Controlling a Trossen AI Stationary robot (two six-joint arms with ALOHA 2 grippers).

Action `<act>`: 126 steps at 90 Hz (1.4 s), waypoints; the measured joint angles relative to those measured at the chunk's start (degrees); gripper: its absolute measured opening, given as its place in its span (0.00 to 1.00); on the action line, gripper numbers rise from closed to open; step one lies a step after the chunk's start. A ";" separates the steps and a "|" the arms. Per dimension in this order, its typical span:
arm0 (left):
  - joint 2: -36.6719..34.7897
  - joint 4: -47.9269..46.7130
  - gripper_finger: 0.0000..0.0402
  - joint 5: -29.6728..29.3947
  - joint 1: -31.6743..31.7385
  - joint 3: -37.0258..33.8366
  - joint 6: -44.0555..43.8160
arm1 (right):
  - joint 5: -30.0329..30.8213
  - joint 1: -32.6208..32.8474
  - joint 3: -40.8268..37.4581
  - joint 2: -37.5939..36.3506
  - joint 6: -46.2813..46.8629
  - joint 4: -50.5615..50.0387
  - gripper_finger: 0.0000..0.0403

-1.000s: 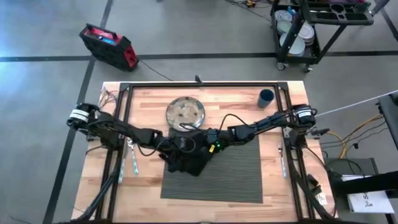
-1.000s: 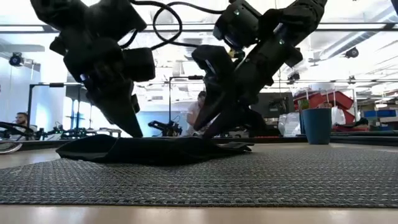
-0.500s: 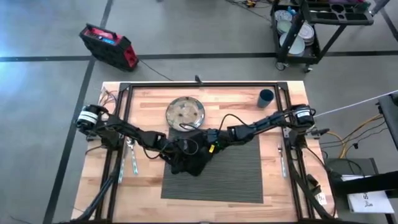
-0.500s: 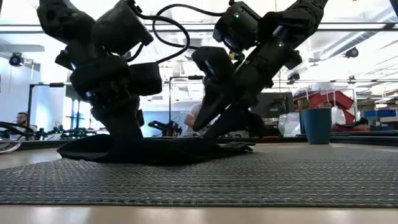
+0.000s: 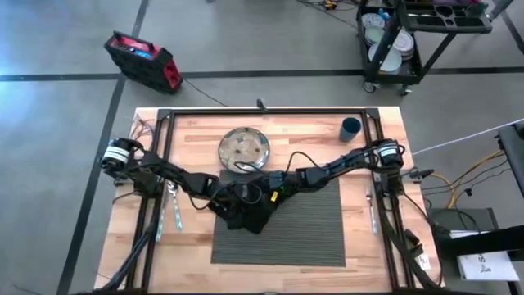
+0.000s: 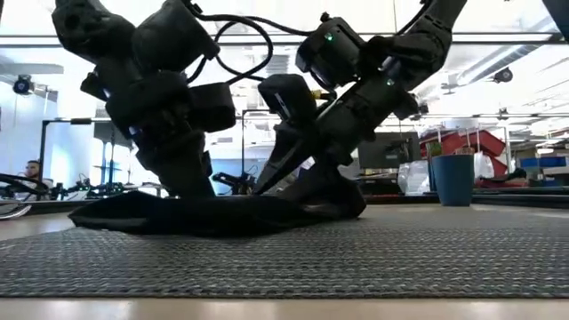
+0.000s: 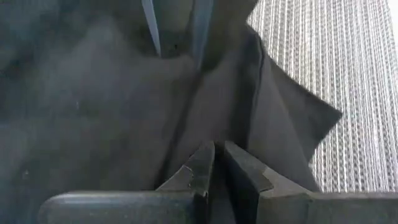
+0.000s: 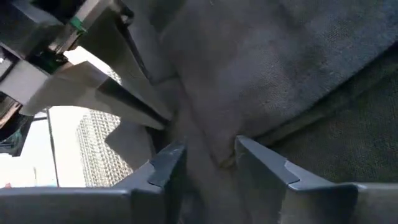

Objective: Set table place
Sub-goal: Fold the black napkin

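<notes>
Both our grippers are down on the black napkin (image 5: 246,209) at the placemat's (image 5: 307,229) left end.

The ribbed grey placemat lies on the near middle of the table (image 5: 360,254), and the crumpled napkin sits over its far-left corner, spilling onto the wood. Our left gripper (image 7: 216,163) has its fingers pressed together, pinching a fold of the cloth. Our right gripper (image 8: 205,163) meets it from the other side, fingers apart with cloth bunched between them. Behind the placemat stand a round metal plate (image 5: 243,149) and, toward the far right corner, a dark blue cup (image 5: 350,128). Cutlery (image 5: 178,211) lies on the wood at the left.
</notes>
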 joint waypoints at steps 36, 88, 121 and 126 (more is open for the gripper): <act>0.00 0.00 0.05 -0.28 0.00 0.00 0.18 | -0.39 -0.81 3.55 0.08 -2.03 0.08 0.00; 0.60 2.06 0.05 0.10 0.02 0.05 2.26 | -4.58 -0.45 4.34 -0.06 1.07 -8.32 0.27; 3.67 5.92 0.05 4.57 1.01 0.07 2.67 | -4.19 -1.92 4.28 -0.06 1.09 -10.69 0.42; 3.94 6.76 0.05 4.59 1.01 0.09 2.67 | -4.20 -2.08 4.28 -0.06 1.09 -10.67 0.42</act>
